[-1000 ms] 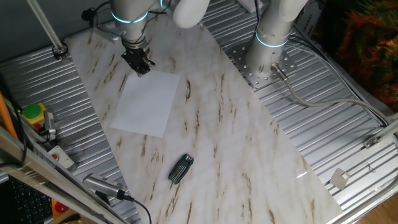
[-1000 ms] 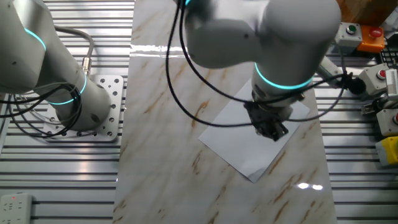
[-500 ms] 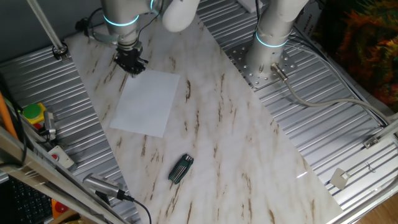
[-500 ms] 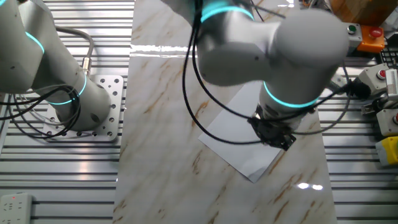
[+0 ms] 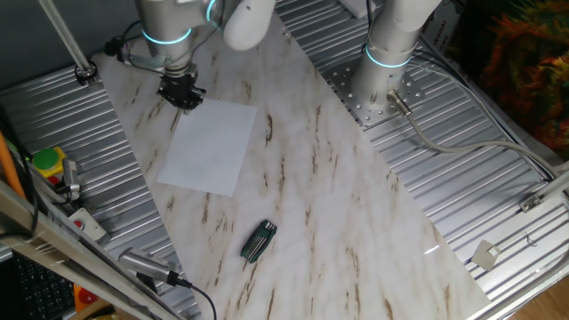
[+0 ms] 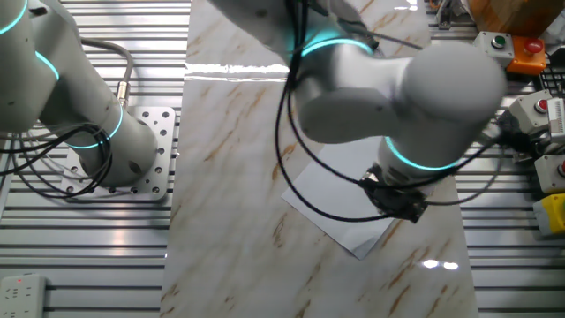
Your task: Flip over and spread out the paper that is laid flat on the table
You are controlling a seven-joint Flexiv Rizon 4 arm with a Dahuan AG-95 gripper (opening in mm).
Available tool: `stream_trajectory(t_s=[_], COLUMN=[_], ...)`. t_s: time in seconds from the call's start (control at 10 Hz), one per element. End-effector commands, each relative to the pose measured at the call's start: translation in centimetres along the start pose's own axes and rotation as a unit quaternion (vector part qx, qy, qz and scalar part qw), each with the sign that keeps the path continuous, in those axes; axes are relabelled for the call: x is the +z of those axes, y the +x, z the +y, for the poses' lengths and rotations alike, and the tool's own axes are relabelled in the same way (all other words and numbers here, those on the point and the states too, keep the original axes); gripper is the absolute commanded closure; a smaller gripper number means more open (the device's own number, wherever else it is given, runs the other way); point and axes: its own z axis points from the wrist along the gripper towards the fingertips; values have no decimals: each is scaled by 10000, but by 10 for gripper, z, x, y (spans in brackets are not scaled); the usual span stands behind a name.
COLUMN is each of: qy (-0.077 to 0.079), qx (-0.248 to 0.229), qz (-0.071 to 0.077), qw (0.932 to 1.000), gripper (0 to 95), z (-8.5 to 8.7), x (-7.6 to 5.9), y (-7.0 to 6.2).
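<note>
The white paper (image 5: 209, 147) lies flat on the marble table (image 5: 338, 196), towards its far left part. My gripper (image 5: 181, 96) points down just beyond the paper's far left corner, close above the table, and holds nothing. Its dark fingers are too small to show whether they are open. In the other fixed view my arm covers much of the paper (image 6: 328, 196), and the gripper (image 6: 399, 202) hangs over the paper's right edge on the table (image 6: 229, 132).
A small black ribbed object (image 5: 259, 241) lies on the table nearer the front. A second arm's base (image 5: 382, 71) stands on the ribbed metal at the back right. Button boxes (image 5: 49, 164) and cables sit at the left edge.
My gripper has moved left, from over the paper's far corner to just past it. The paper has not moved.
</note>
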Motion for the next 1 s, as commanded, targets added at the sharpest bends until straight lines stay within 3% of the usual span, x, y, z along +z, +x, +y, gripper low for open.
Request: stream_trajectory(t_s=[0.1,0.2,1.0], qy=[-79,-164,-327], qx=[-5,-19,-104], qz=[-10,5,-31], qw=[10000,9999,9994], gripper=[950,950,950], z=[-3,-6,-14], x=[-2,-1,3], y=[4,6,4])
